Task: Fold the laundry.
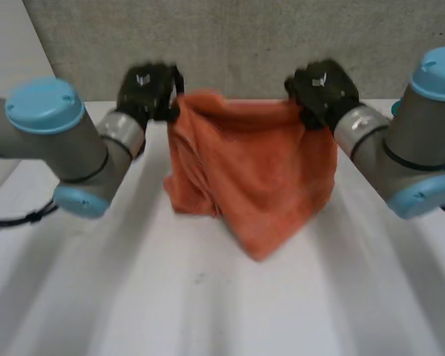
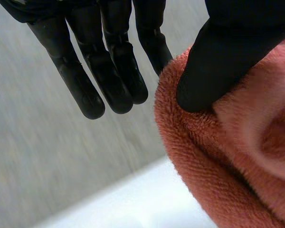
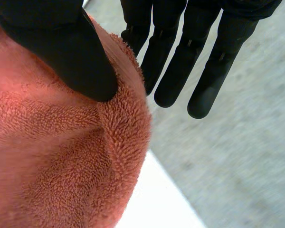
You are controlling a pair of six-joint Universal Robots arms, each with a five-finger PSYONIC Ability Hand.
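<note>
Hanging between both hands, the towel (image 1: 252, 178) runs its top edge from the left hand (image 1: 148, 93) to the right hand (image 1: 322, 93), each pinching a corner between thumb and near-straight fingers, its low point sagging toward the table (image 1: 208, 304).

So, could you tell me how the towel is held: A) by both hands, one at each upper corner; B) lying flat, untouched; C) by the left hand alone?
A: the left hand and the right hand each pinch an upper corner of the towel, which hangs between them.
</note>
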